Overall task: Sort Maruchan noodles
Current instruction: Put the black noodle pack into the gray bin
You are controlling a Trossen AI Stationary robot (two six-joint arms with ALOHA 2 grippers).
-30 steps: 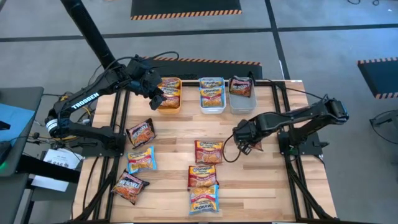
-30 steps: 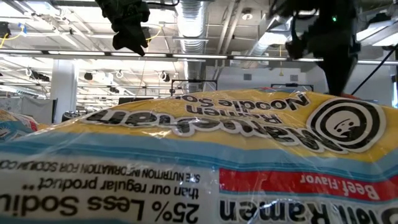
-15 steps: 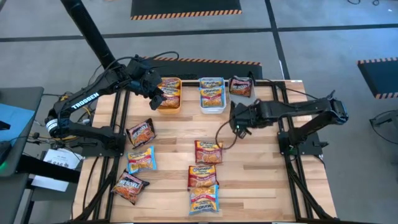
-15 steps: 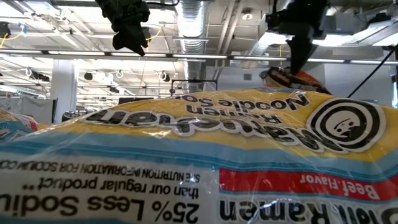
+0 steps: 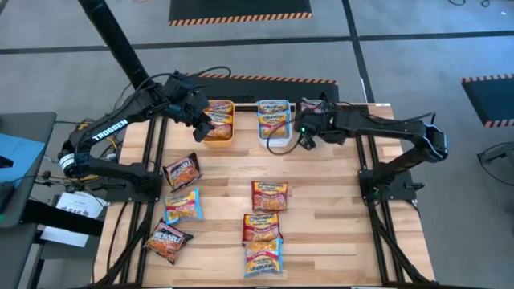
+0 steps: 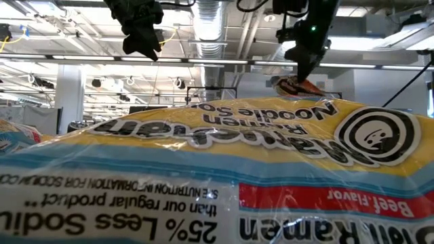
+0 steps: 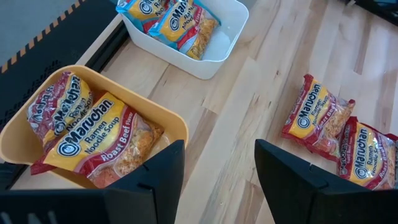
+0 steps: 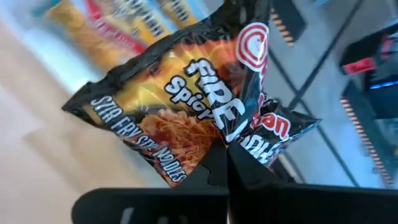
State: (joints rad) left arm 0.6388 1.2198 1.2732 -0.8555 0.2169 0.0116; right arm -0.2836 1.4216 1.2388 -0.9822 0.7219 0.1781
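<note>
Wooden surface (image 5: pixel 321 217) carries loose Maruchan noodles (image 5: pixel 269 195) well apart from both pincers. Right pincer (image 5: pixel 306 133) is clamped on a dark packet (image 8: pixel 186 118), beside the white bin (image 5: pixel 274 136). Left pincer (image 7: pixel 217 180) stands part open above the orange bin (image 7: pixel 174 127).

Grey floor (image 5: pixel 418 48), hazard-striped black mats (image 5: pixel 239 10), ceiling ducts (image 6: pixel 207 17), strip lights (image 6: pixel 41 13)

"Maruchan Roast Beef" packet (image 7: pixel 93 140) (dark packet (image 8: pixel 186 118): "FIRE")
</note>
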